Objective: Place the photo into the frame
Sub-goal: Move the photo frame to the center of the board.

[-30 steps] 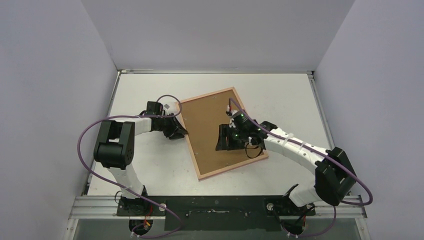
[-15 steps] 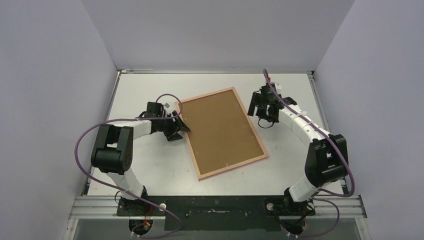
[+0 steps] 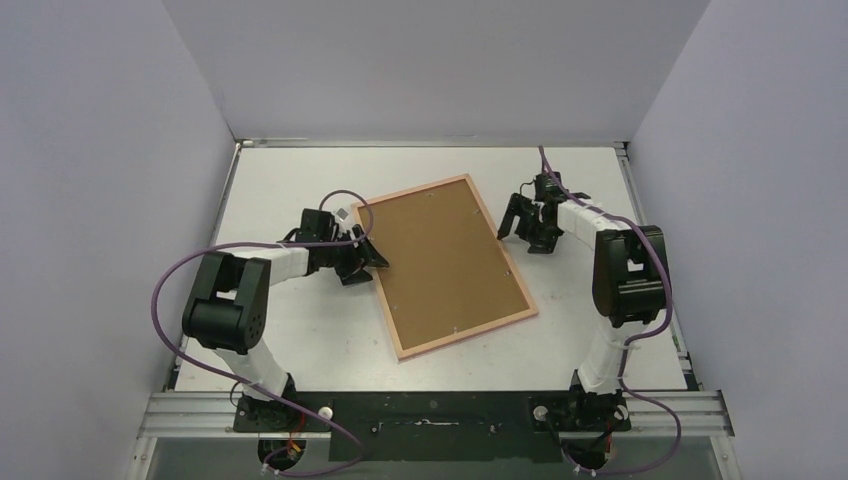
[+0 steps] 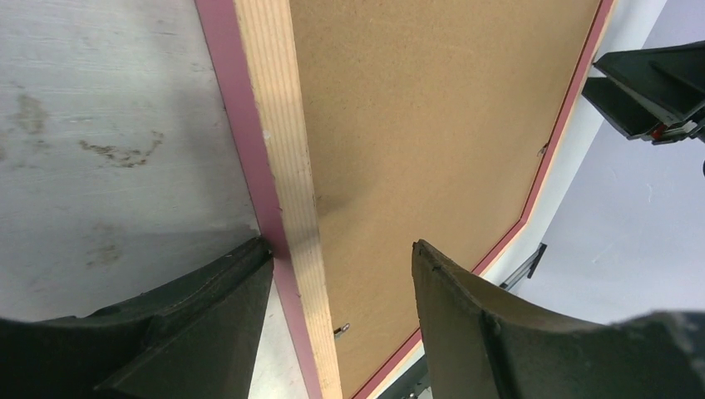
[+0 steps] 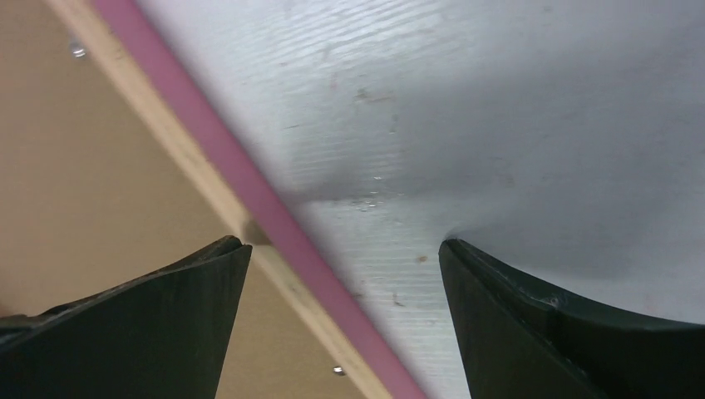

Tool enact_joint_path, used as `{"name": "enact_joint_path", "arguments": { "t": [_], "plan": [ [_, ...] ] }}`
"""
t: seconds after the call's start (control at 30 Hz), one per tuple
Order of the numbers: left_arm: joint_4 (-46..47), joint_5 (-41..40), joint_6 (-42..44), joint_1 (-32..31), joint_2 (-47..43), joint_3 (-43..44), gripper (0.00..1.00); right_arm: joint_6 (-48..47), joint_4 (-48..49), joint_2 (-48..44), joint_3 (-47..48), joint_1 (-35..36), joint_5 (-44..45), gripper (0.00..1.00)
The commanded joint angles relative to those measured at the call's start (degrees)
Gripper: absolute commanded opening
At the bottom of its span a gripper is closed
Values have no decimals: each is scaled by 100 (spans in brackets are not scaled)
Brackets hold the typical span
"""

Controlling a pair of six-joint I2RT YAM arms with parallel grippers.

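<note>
On the table [image 3: 330,345] lies the frame [image 4: 283,166] (brown backing [image 3: 445,262] up).

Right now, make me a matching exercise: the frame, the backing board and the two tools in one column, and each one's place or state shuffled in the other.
1. frame
2. backing board
3. left tool
4. right tool

A. brown, filling the frame's back
B. open over the frame's right long edge
C. pink-rimmed, lying back-up on the table
D. open astride the frame's left long edge

Pairs: 1-C, 2-A, 3-D, 4-B
</note>
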Motion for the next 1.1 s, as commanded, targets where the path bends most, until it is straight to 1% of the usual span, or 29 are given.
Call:
{"name": "enact_joint_path", "arguments": {
  "t": [0.0,0.2,0.4,0.6,0.73,0.8,0.9,1.0,1.07],
  "plan": [
    [-20,-160,-15,-253,160,-209,61,178,363,43,-273,-6,-1024,88],
    [1,-158,-56,-536,168,-235,61,-10,308,-300,-620,100,-1465,88],
    [-157,-172,-6,-730,-9,-275,60,-143,108,-858,-1013,423,-1553,87],
    [-401,-241,79,-815,-537,-631,60,-38,-139,-1613,-1349,897,-1418,86],
    [-819,-302,123,-851,-1047,-881,61,185,-217,-2208,-1695,1033,-1367,86],
    [-1042,-372,123,-862,-1360,-966,60,287,-280,-2527,-1906,1075,-1267,86],
    [-1501,-589,225,-862,-1801,-965,61,338,-495,-2914,-2038,1083,-718,86],
    [-1945,-906,389,-854,-2134,-817,64,259,-699,-3060,-1850,1085,-40,87],
    [-2098,-1058,481,-838,-2204,-712,65,208,-784,-2935,-1558,1085,319,87]
  ]
}}
